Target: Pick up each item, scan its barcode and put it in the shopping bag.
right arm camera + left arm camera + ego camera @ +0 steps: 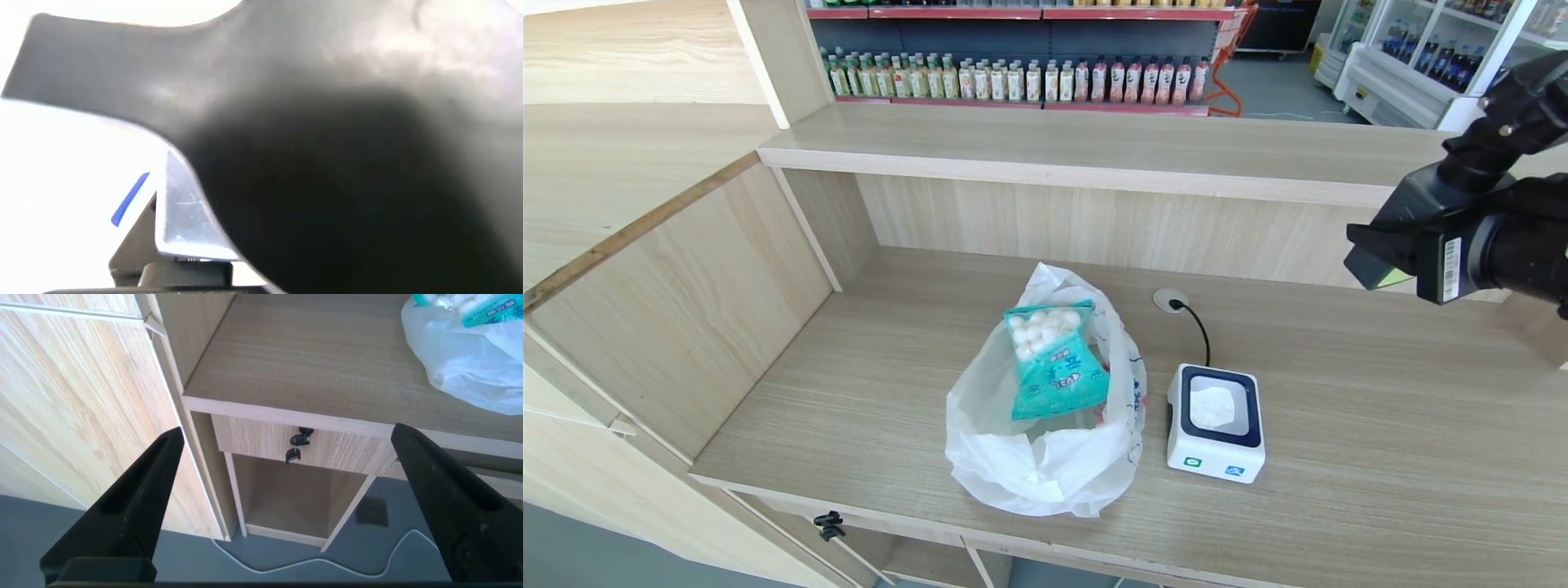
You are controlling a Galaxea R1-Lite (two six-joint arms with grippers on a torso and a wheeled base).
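Note:
A white plastic shopping bag (1045, 441) lies open in the middle of the wooden counter (1380, 457). A teal packet of white balls (1052, 359) rests in its mouth. Just right of the bag stands a white barcode scanner (1215, 423) with a dark-framed window facing up. My left gripper (288, 434) hangs open and empty in front of the counter, left of the shopping bag (466, 359) and the teal packet (482, 306). My right gripper (1376, 249) is held high at the far right, well above the scanner; a yellow-green patch shows at its underside.
A black cable (1196, 322) runs from the scanner to a grommet (1170, 300) at the back. A raised ledge (1094, 151) and side panel (686, 286) wall in the counter. A drawer with a black handle (296, 446) sits under the front edge.

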